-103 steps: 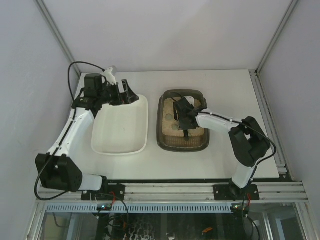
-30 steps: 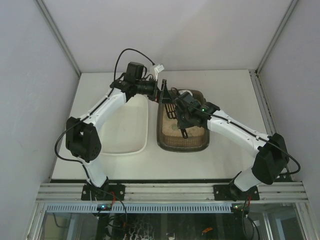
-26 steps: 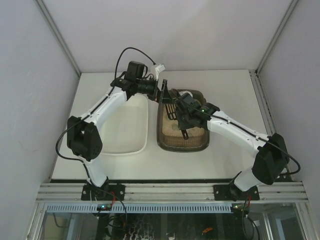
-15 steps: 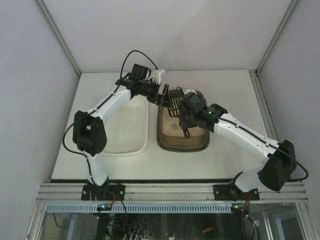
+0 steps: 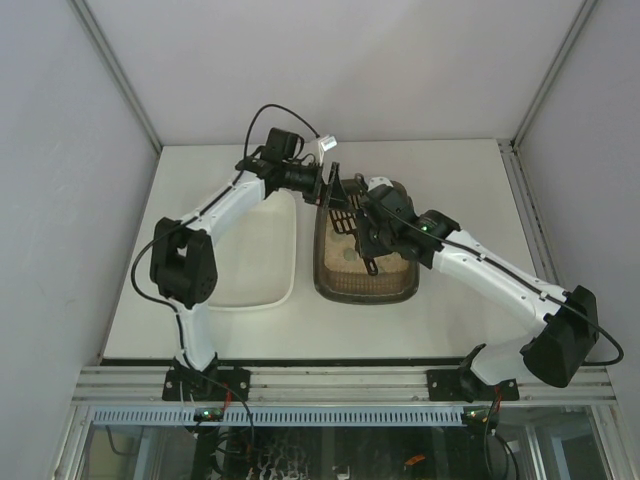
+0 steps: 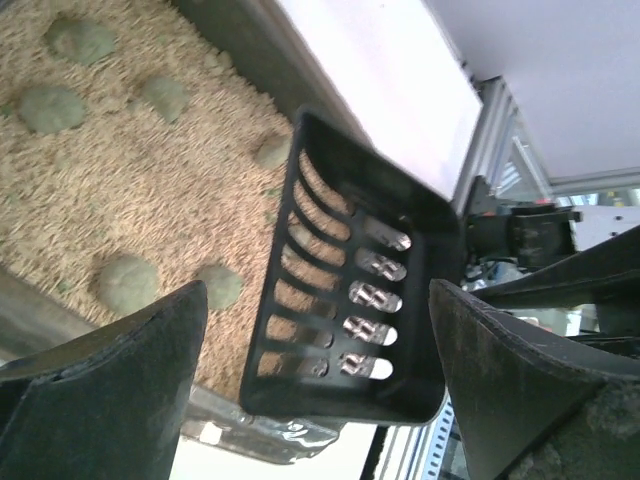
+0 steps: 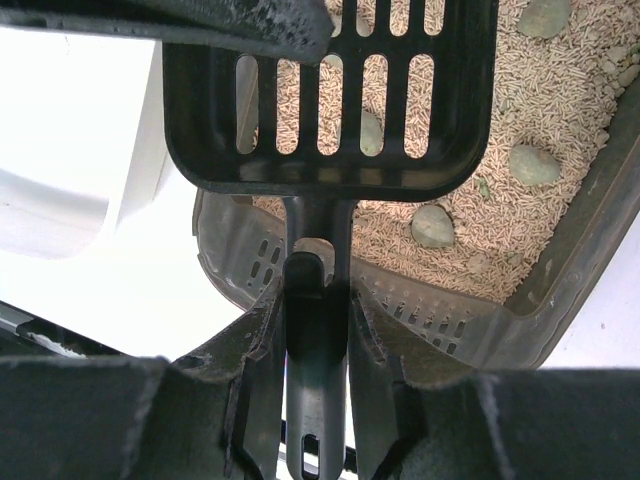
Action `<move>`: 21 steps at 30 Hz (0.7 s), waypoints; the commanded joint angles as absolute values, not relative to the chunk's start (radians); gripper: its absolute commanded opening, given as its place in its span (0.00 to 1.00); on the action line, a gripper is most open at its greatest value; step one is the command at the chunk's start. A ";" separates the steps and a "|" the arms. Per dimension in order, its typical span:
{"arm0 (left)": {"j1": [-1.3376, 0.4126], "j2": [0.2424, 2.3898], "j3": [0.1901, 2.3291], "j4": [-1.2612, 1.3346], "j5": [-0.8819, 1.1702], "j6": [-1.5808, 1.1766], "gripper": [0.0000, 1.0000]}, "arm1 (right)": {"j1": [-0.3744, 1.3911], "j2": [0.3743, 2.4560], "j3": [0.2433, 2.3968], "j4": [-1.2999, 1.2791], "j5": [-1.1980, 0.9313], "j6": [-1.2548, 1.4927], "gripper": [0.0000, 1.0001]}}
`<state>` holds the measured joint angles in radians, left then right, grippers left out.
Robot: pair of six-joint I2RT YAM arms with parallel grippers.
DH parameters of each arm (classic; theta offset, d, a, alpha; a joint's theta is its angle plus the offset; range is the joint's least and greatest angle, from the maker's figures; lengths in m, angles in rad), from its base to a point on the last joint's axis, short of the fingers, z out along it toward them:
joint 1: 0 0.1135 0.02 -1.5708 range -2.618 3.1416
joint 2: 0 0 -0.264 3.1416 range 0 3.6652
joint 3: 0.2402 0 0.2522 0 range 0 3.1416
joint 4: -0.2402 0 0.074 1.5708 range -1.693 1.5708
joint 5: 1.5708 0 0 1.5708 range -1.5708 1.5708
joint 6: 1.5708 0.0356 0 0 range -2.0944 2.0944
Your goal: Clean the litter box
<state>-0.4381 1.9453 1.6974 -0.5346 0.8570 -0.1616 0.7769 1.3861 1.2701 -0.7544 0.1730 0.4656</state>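
Scoop is pinched by right gripper over litter box; spread left gripper has been brought alongside, probably to steady it.

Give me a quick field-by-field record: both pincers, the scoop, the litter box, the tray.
Litter box: beige litter, several grey-green clumps
White tray: left of litter box
Scoop: black, slotted, over the litter box
Right pincer: shut on scoop handle
Left pincer: open, fingers either side of scoop head, not touching
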 commanded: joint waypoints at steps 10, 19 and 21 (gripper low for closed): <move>-0.442 2.019 1.737 -0.539 1.038 -0.249 0.00 | 0.793 1.358 1.270 -0.724 0.222 0.485 0.00; -0.425 1.910 1.717 -0.546 1.090 -0.151 0.00 | 0.594 1.114 0.956 -0.435 -0.253 0.581 0.91; -0.425 1.873 1.689 -0.508 1.091 -0.152 0.00 | 0.524 1.053 0.851 -0.318 -0.407 0.632 0.92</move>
<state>-0.4351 2.0144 1.7081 -0.5892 1.0321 -0.1913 0.6365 1.1858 0.9871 -0.5930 -0.0662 0.5323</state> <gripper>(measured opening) 0.148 0.908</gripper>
